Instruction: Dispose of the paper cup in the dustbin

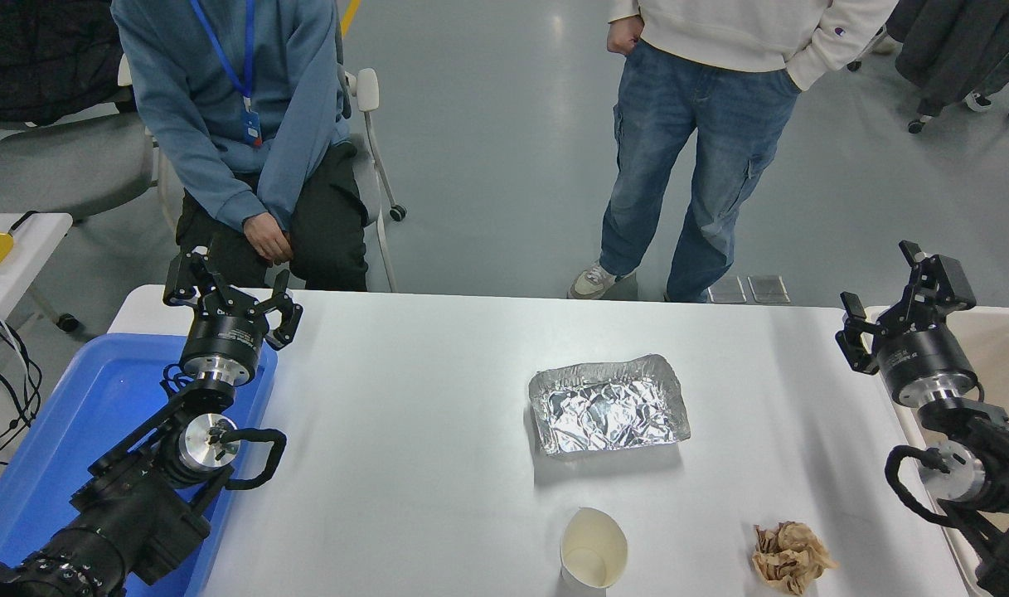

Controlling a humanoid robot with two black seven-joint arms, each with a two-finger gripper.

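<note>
Head view, contents of the white surface:

Paper cup, white, upright, cream inside showing, at the near edge, right of centre; nothing touches it.

Foil tray, silver and crumpled, mid-surface, just beyond the cup and apart from it.

Brown paper ball, crumpled, near edge, to the right of the cup with a gap between.

Dustbin, beige with a pale rim, off the surface's right edge (partly hidden by the right arm).

Blue tray, at the left edge under the left arm.

Left pincer, parked over the far left corner, fingers spread wide, holding nothing.

Right pincer, raised over the dustbin's far end, fingers apart, holding nothing, well away from the cup.

Far side: one person seated, one person standing.
</note>
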